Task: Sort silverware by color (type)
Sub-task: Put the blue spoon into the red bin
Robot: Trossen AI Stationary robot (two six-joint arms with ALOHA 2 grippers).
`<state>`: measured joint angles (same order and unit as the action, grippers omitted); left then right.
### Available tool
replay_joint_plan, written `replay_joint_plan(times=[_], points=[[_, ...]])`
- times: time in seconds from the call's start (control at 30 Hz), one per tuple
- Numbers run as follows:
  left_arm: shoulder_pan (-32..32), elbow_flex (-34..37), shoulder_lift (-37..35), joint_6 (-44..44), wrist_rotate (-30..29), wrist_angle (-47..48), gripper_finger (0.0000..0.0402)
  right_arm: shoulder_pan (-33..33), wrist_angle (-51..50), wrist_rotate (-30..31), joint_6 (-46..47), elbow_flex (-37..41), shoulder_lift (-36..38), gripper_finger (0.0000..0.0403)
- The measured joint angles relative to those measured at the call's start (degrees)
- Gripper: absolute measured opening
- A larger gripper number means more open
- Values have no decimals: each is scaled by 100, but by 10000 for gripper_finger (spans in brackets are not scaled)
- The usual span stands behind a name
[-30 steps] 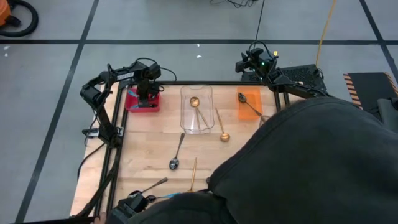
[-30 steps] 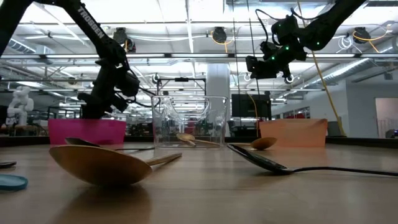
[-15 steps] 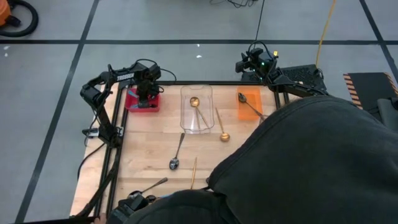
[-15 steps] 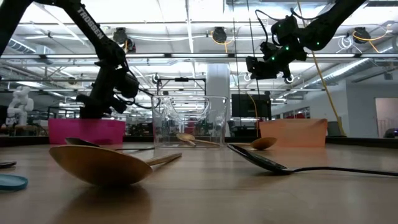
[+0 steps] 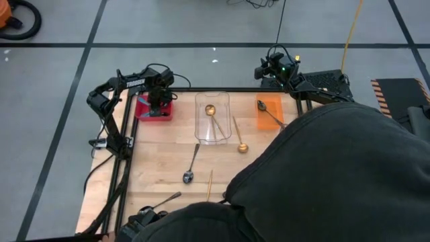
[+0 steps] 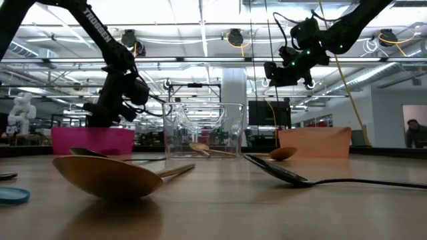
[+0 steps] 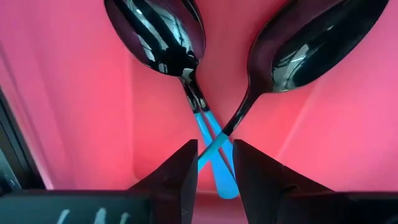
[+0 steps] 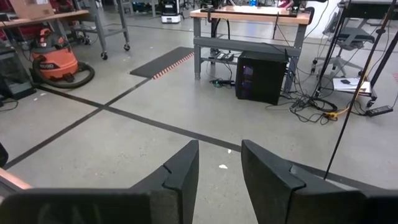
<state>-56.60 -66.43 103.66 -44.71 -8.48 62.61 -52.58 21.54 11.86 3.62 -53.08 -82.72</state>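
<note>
My left gripper [image 5: 158, 102] points down into the red tray [image 5: 144, 110] at the table's far left and is open. Three spoons with dark bowls and light blue handles [image 7: 208, 134] lie crossed on the tray's floor, and their handles show in the gap between my fingers [image 7: 214, 163]. My right gripper [image 5: 262, 69] is held high beyond the table's far edge, pointing level, open on nothing [image 8: 219, 163]. A gold spoon [image 5: 211, 111] lies in the clear container [image 5: 212, 132]. A dark spoon [image 5: 269, 114] lies on the orange tray [image 5: 263, 119].
Loose on the wood lie a gold spoon [image 5: 239, 138], a silvery spoon [image 5: 191, 167], a gold handle [image 5: 209, 185] and a dark spoon [image 5: 165, 199]. A person in a dark top [image 5: 322, 181] leans over the table's near right and hides it.
</note>
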Motion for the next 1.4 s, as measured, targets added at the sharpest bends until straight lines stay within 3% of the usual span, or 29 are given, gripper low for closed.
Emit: replay_joint_plan(times=[0.3,0.77,1.13,1.4], points=[[-2,0,400,133,48,43,108,0,-4,0,-2,0,0,114],[0,-30,404,147,47,233,107,0,-2,4,0,0,0,114],[-7,-153,395,354,-58,492,17,0,0,2,13,0,0,114],[4,-155,393,585,-61,843,16,2,0,4,15,0,0,114]])
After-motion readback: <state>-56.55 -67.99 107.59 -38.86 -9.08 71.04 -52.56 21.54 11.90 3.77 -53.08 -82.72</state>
